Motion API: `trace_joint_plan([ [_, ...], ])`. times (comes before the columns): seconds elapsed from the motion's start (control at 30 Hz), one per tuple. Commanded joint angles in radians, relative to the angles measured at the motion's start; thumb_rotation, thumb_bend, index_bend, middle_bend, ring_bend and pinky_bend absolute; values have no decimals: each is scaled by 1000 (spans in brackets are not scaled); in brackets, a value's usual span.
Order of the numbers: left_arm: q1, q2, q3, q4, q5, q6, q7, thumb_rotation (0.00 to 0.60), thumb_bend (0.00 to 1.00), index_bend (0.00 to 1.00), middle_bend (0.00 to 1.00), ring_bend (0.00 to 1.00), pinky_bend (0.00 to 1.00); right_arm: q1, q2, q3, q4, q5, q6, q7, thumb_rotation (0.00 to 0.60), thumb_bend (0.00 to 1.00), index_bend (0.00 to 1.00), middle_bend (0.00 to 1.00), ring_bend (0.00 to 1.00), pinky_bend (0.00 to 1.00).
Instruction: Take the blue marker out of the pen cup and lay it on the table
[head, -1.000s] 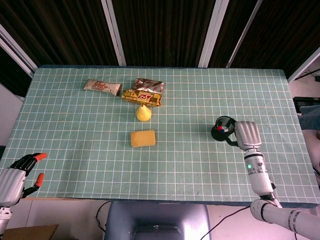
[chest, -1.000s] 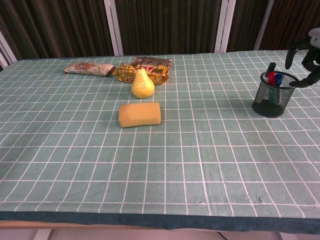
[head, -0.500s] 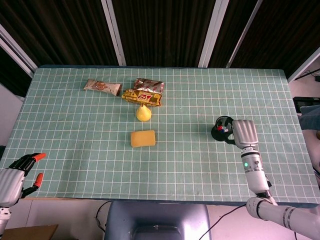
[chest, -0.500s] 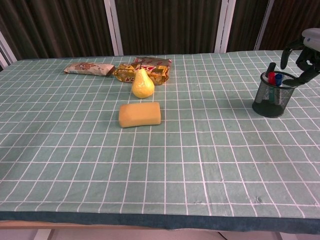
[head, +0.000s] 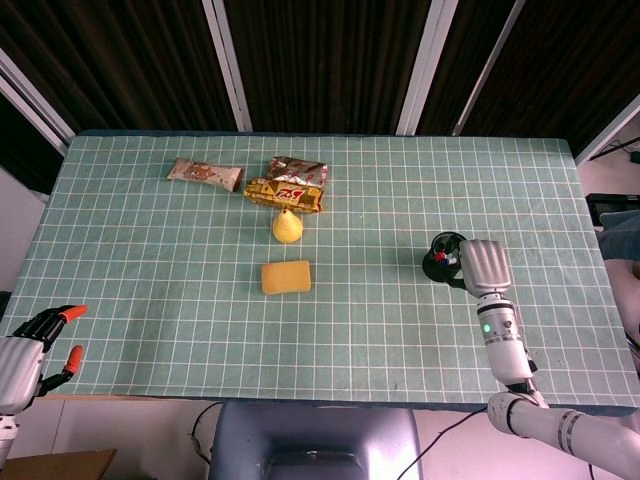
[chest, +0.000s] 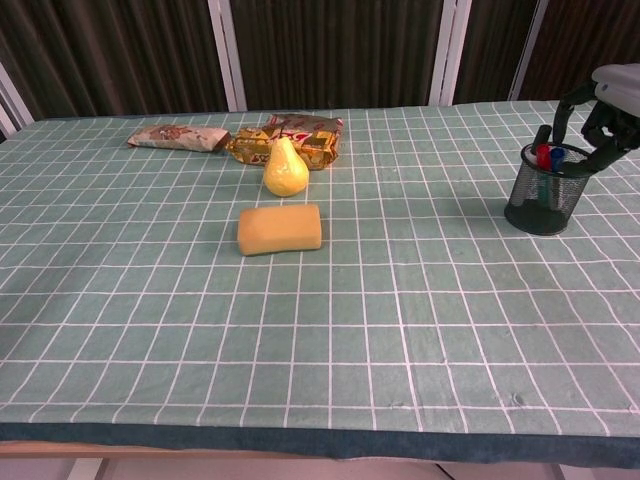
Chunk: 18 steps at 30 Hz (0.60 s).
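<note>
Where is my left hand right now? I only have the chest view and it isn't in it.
Observer: The left hand shows only in the head view, at the near left corner of the table, reaching in over its edge, holding nothing, with its fingers apart.
Operator: And how does the right hand sit over the cup? My chest view cuts it off at the edge.
Observer: From above, the right hand hangs over the right side of the pen cup, covering part of its rim.
Operator: Is the blue marker out yet?
Observer: No. The blue marker stands in the cup beside a red one, and the head view shows no marker on the mat.
</note>
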<state>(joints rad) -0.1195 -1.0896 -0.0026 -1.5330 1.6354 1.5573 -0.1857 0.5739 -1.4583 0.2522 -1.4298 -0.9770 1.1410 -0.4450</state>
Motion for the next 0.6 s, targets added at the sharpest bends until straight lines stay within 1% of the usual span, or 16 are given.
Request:
trace_joint_plan([
  [0.03, 1, 1, -1, 0, -1, 1, -3, 600, 476, 233, 230, 219, 388, 2, -6, -1, 8, -1, 1, 0, 600, 424, 615, 1000, 1000, 1000],
  [0.23, 3, 1, -2, 3, -2, 6, -12, 600, 477, 234, 231, 219, 388, 6, -21, -1, 28, -5, 2, 4, 600, 430, 622, 1000, 1000, 1000],
  [0.6, 5, 2, -2, 5, 1, 9, -17, 600, 476, 235, 231, 219, 388, 7, -35, -3, 48, -16, 9, 11, 600, 506, 637, 1000, 1000, 1000],
])
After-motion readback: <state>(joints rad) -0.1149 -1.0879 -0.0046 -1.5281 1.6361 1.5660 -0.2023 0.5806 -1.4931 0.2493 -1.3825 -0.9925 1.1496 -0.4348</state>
